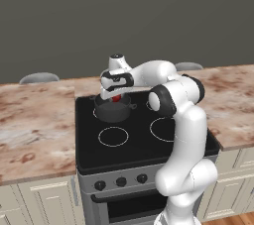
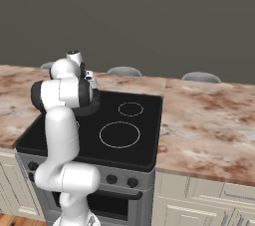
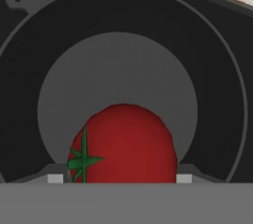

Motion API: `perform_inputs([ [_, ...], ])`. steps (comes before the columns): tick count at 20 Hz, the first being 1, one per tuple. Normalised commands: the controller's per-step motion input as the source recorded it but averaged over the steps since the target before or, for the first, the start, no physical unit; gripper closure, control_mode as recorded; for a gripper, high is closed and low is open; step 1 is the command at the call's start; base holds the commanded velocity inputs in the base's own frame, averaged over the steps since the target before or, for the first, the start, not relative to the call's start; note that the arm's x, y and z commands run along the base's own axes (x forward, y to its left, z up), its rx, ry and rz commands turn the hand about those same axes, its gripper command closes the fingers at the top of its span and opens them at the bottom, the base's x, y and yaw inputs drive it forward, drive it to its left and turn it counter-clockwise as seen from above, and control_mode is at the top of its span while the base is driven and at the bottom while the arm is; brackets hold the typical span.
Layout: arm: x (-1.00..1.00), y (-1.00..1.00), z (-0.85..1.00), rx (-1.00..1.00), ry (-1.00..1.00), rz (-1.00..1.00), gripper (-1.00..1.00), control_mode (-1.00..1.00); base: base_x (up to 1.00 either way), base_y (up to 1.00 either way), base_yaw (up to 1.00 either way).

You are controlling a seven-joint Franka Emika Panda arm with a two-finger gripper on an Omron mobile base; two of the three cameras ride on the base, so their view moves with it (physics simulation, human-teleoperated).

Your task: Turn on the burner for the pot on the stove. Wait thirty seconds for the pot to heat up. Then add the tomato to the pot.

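Jaws clamped on the tomato [image 3: 123, 141], green calyx turned to the left of the hand view, fruit pinched between two grey fingertips [image 3: 184, 177] barely visible at either side. Gripper [image 1: 115, 98] hanging directly above the pot [image 1: 114, 110], tomato a red spot just over the rim in the left base view. Hand view looking straight down into the pot: pale grey floor centred behind the fruit, dark wall all round, one loop handle at upper left. Pot seated on the back-left ring of the stove [image 1: 134, 144], burner outline mostly hidden beneath its base. In the right base view, pot largely masked by the arm, stove [image 2: 144, 120] glass and two right-hand rings open to view. Marbled countertop [image 1: 34, 130] on both sides of the range, well apart from the work. Judged step: release of the tomato into the pot, last part of the task. For a clean drop: keep the fruit centred over the grey floor as now, lower until close inside the rim so the round, glossy body cannot bounce or roll out, then part the jaws fully and lift straight up without brushing wall or handle. Knob state and burner heat not readable from these views.
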Motion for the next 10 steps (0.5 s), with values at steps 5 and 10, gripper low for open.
perform_inputs([
  [5,0.00,0.00,0.00,0.00,0.00,0.00,1.00,-1.00,0.00,0.00,0.00],
  [10,0.00,0.00,0.00,0.00,0.00,0.00,1.00,-1.00,0.00,0.00,0.00],
])
